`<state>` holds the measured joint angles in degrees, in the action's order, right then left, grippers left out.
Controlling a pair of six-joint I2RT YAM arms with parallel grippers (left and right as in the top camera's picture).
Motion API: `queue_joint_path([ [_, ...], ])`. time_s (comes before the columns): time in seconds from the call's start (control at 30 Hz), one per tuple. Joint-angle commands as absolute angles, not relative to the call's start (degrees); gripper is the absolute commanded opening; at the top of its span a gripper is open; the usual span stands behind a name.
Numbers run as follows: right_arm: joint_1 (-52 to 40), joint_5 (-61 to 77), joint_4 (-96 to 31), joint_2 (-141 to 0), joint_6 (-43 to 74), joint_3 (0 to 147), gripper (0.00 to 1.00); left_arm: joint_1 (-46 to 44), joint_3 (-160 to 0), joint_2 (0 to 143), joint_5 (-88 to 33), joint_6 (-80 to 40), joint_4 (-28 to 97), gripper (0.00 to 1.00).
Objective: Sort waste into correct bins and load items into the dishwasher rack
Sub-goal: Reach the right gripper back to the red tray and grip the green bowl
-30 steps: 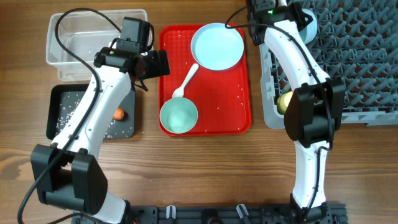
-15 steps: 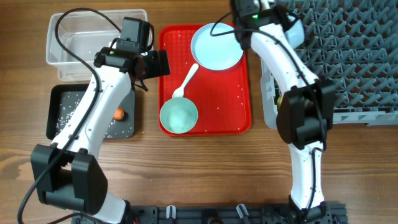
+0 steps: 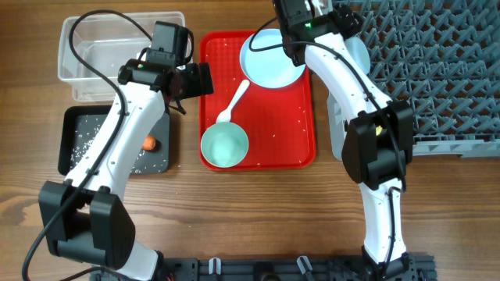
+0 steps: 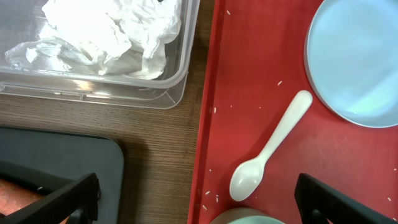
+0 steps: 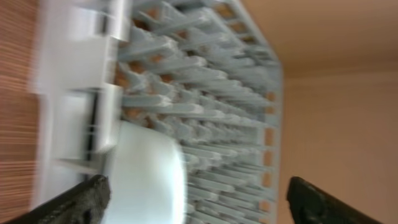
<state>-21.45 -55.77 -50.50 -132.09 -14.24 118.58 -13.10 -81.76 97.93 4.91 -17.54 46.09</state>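
Dish-loading step in hand: my right claw (image 5: 199, 185), spread and empty, hovers by the pale blue round plate (image 3: 269, 62), whose rim I judge needs pinching next.

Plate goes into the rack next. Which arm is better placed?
Right, probably. The right gripper is open, its arm above the plate rim, with the rack on its side. The left gripper hovers over the red tray left edge, farther from the rack.
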Motion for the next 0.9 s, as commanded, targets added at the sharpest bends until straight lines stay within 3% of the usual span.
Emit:
queue_joint_path([
  [0.0,-21.32,-43.4,-51.09,-125.36,-10.39,118.45,1.0,-12.95,-82.08,98.3,5.89,-18.48,45.93,1.0],
  [0.1,-21.61,-24.27,-56.25,-119.0,-11.03,118.45,1.0,-12.95,-82.08,98.3,5.89,-18.48,45.93,1.0],
  [0.23,-21.8,17.85,-68.53,-114.87,-14.59,118.43,1.0,-12.95,-82.08,98.3,5.89,-18.48,45.93,1.0],
  [0.33,-22.33,29.74,-71.85,-115.42,-18.72,116.07,1.0,-12.95,-82.08,98.3,5.89,-18.48,45.93,1.0],
  [0.5,-25.17,33.08,-69.69,-115.42,-20.36,103.13,0.98,-12.95,-82.08,98.3,5.89,-18.48,45.93,1.0],
  [0.7,-25.85,33.34,-58.37,-115.42,-5.56,90.45,0.59,-12.95,-82.08,98.3,5.48,-18.5,46.17,1.0],
  [0.87,-27.64,27.9,-51.44,-115.42,2.09,84.62,0.49,-12.99,-82.08,98.3,5.48,-18.5,45.19,1.0],
])
